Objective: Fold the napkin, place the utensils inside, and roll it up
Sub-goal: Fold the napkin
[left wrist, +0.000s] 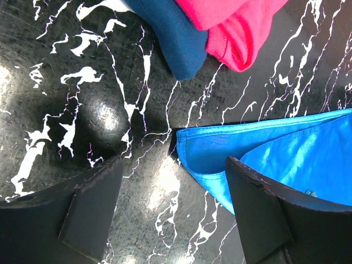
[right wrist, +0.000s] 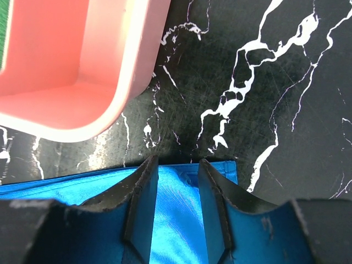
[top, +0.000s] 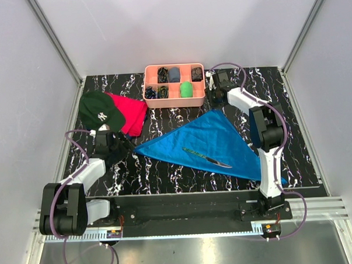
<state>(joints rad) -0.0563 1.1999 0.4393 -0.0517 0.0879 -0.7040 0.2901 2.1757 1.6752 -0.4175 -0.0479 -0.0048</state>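
The bright blue napkin (top: 214, 139) lies folded into a triangle on the black marble table. The dark teal utensils (top: 205, 157) lie on it near its front edge. My left gripper (top: 125, 146) is open wide and low over the table at the napkin's left corner (left wrist: 220, 151); that corner lies just inside its right finger (left wrist: 258, 209). My right gripper (top: 214, 104) hangs over the napkin's far corner (right wrist: 176, 209). Its jaws stand a little apart, and flat blue cloth shows between the fingers (right wrist: 140, 203).
A pink tray (top: 174, 101) with small items in its compartments stands at the back, its corner (right wrist: 126, 82) close to my right gripper. A red cloth (top: 133, 112) and a dark green cap (top: 99, 109) lie back left, just beyond my left gripper (left wrist: 236, 33).
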